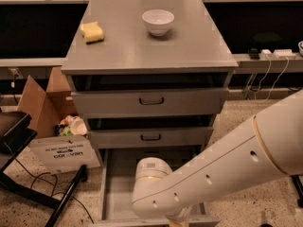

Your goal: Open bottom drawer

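The bottom drawer (pixel 118 186) of the grey metal cabinet stands pulled out, its plain grey interior showing. Its front panel (pixel 111 221) lies at the lower edge of the view, and its handle is hidden. The middle drawer (pixel 150 137) and top drawer (pixel 151 100) are pushed in, each with a dark loop handle. My white arm (pixel 213 174) reaches in from the right over the open drawer. My gripper (pixel 176 222) hangs below the wrist joint at the drawer's front edge, mostly cut off by the bottom of the view.
A white bowl (pixel 157 21) and a yellow sponge (pixel 92 32) sit on the cabinet top. An open cardboard box (pixel 47 126) with rubbish stands to the cabinet's left. A black stand's legs (pixel 33 195) and cables lie on the floor at the left.
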Controlling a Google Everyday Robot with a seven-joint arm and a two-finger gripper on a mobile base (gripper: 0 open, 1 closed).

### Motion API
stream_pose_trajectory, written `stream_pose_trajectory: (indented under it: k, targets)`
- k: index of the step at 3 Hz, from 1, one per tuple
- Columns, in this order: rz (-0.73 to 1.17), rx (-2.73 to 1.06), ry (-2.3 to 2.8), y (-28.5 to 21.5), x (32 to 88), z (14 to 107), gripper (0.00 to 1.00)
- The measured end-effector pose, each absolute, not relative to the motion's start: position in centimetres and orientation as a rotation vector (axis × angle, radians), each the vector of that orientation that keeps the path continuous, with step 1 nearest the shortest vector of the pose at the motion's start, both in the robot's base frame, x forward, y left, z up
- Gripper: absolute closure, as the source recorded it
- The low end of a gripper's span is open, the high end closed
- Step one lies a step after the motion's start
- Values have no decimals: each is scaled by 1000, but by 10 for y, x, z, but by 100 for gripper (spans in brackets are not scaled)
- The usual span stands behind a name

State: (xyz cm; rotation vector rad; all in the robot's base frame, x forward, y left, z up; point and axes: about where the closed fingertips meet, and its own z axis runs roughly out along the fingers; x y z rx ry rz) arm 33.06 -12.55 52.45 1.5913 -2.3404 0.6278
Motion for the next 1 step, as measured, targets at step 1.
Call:
stream_pose_trajectory:
  k: [1]
  targets:
    - [642, 1572, -2416, -103, 357, 575, 0]
